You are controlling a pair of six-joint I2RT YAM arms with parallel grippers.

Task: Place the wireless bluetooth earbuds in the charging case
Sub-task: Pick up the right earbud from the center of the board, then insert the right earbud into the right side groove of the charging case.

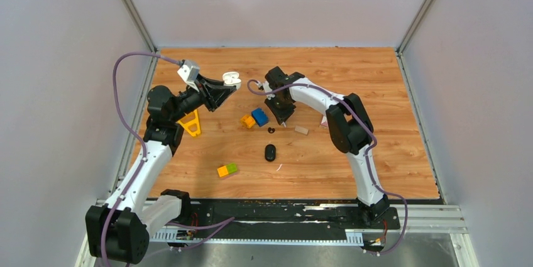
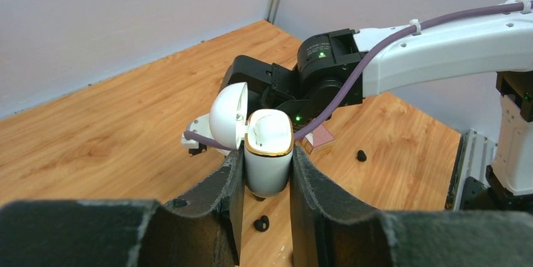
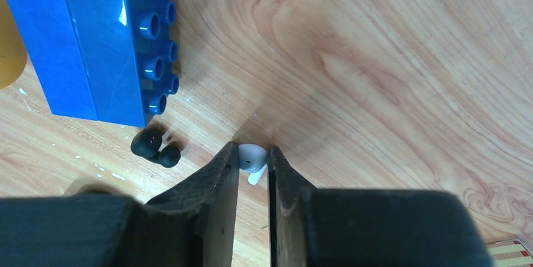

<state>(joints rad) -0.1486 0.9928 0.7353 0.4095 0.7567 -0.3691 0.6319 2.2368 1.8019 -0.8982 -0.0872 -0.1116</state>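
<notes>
My left gripper (image 1: 227, 86) is shut on the white charging case (image 1: 231, 79) and holds it above the table at the back left. In the left wrist view the case (image 2: 268, 154) stands upright between the fingers (image 2: 229, 185), gold rim up and lid open to the left. My right gripper (image 1: 283, 120) is shut on a white earbud (image 3: 251, 156) with a short stem, low over the wood. A black earbud (image 3: 154, 144) lies just left of it, by the blue brick (image 3: 107, 41). Two black buds show on the table (image 2: 261, 223) (image 2: 361, 154).
A blue brick (image 1: 259, 117) and an orange one (image 1: 247, 120) lie mid-table. A black oval case (image 1: 270, 152), a wooden block (image 1: 302, 130), an orange-green brick (image 1: 227, 169) and a yellow triangle frame (image 1: 191, 124) lie around. Grey walls enclose the table.
</notes>
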